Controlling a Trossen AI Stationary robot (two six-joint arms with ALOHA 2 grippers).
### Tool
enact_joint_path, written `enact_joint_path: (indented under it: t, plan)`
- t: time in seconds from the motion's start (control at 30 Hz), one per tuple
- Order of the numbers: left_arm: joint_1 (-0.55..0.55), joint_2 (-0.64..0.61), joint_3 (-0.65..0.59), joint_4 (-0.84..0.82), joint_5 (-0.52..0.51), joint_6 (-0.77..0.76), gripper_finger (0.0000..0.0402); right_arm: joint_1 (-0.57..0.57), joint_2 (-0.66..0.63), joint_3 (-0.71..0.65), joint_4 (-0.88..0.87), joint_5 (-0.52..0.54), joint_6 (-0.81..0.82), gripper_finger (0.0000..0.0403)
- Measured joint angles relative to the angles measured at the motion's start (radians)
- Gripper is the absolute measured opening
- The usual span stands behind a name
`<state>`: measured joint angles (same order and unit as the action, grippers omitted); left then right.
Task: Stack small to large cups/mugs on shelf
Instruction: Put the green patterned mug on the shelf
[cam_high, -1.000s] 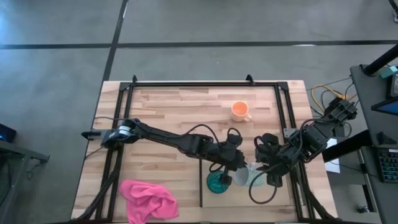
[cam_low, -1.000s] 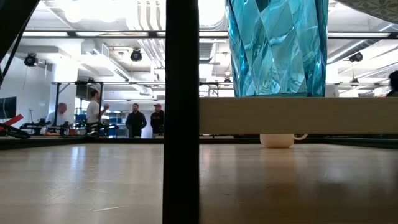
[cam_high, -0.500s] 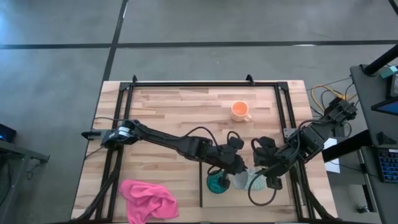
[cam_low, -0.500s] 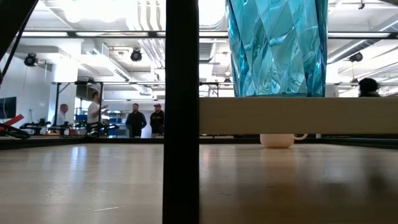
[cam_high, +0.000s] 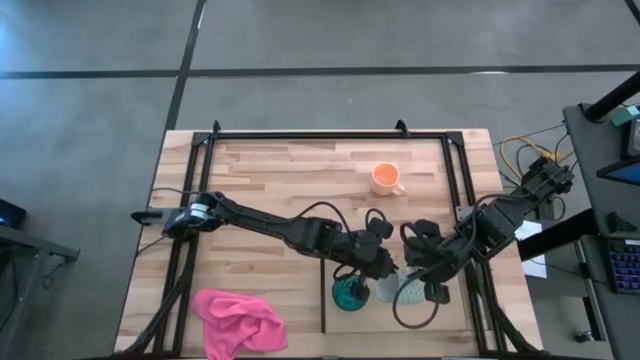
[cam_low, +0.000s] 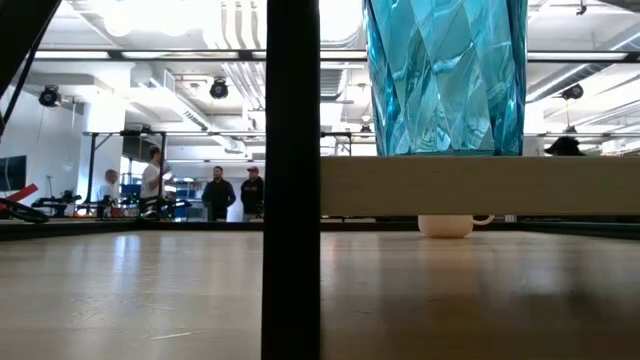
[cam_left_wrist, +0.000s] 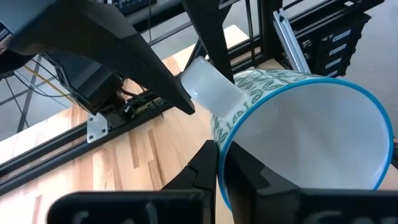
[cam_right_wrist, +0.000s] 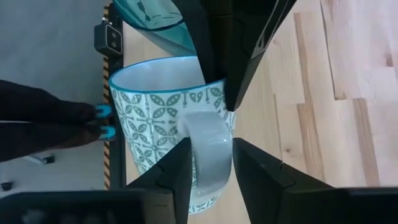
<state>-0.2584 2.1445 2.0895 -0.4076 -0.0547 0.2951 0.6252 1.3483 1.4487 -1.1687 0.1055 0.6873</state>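
- White with a teal leaf pattern and a blue rim, the mug (cam_right_wrist: 171, 118) is held between both arms at the near-right part of the table, just beside the teal tumbler (cam_high: 350, 293).
- The left gripper (cam_left_wrist: 221, 171) pinches the mug's rim, one finger inside the bowl and one outside, clenched on the wall.
- The right gripper (cam_right_wrist: 208, 165) has its two fingers on either side of the mug's handle; they sit close against it but I cannot tell whether they are pressing it or only bracketing it.
- The tumbler stands upright on the shelf (cam_low: 480, 186), the pale board that the low view shows raised above the tabletop.
- The orange mug (cam_high: 386, 178) stands alone farther back on the table, well apart from the others and not yet handled; a pink cloth (cam_high: 238, 316) lies at the near-left corner.
- The step in hand looks like a handover or a two-arm repositioning of the white mug, with the stacking itself not yet done.
- Next, one arm has to take the full hold before the other lets go, or the mug will tip.
- Then the mug must be set upright by the tumbler, and the nesting order sorted by size.
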Motion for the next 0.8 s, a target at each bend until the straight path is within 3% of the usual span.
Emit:
enact_joint_path:
  t: [0.8]
  plan:
    - [0.017,-0.001,-0.023,-0.004,-0.005,-0.004,0.0009,-0.035,0.003,-0.02,0.005,0.0,0.012,0.0063]
